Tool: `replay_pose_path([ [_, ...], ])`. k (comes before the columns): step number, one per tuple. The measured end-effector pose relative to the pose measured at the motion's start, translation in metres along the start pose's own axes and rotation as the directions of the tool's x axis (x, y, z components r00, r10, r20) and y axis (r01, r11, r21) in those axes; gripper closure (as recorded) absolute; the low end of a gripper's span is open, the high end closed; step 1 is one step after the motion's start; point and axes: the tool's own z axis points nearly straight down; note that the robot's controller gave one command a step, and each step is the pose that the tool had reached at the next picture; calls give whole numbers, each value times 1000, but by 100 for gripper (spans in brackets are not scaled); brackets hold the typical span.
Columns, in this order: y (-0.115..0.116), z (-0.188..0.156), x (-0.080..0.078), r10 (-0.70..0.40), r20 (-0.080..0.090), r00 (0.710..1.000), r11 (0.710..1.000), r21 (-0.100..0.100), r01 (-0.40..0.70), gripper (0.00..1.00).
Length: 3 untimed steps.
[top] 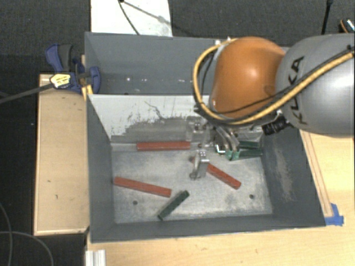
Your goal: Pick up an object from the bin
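Grey metal forms the bin (pixel 100 176). Nearest us on its floor a dark green bar (pixel 173 204) lies tilted, with a long red-brown bar (pixel 143 187) just behind it to the left. At mid-floor we find the gripper (pixel 198 169) pointing straight down, as suits bars lying flat, just beside the left end of a short red-brown bar (pixel 224 177), which we judge the likeliest pick. Whether the gripper is spread or closed we cannot tell. A green object (pixel 247 150) sits partly under the wrist. Farthest, a third red-brown bar (pixel 163 146) rests against the back wall, an awkward place to grasp.
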Motion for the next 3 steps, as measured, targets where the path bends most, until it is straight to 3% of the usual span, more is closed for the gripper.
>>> replay_pose_path([
  [1,-8,161,48,-159,-1,987,987,1,159,0],
  [2,-7,157,45,-152,6,988,988,0,152,100],
  [3,-8,2,43,-129,16,992,992,0,129,100],
])
